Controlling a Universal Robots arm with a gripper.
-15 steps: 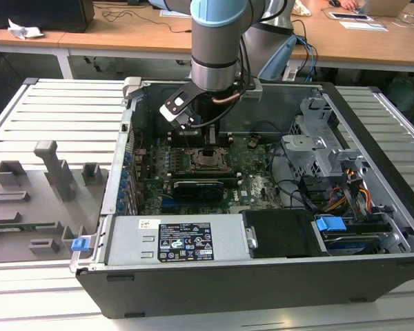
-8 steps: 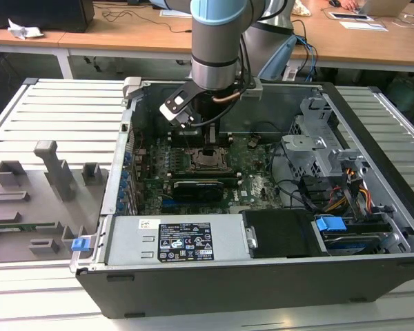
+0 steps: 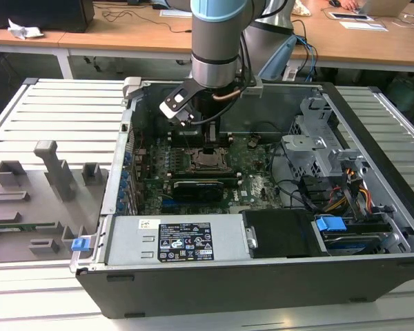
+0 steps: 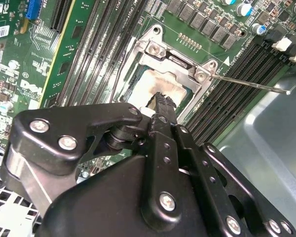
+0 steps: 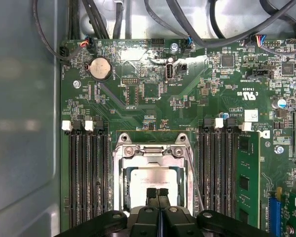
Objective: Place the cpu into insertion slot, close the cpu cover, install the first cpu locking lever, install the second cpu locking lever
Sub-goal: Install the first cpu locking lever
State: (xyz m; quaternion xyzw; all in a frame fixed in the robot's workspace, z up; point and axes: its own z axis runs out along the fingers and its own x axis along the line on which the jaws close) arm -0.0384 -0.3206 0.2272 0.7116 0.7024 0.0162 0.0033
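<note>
Two pincer [image 5: 158,193] fingertips [image 5: 152,193] tight together, empty, over the cpu [image 5: 148,177] — second wrist view: one lever [image 4: 251,85] out across memory slots [image 4: 246,64].

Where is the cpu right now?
In the first wrist view the cpu sits mid-motherboard, inside the cpu cover window, between the two banks of memory slots and directly under the gripper.

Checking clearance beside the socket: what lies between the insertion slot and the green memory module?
In the first wrist view, empty black memory slots and a thin metal lever lie between the insertion slot and the green memory module.
</note>
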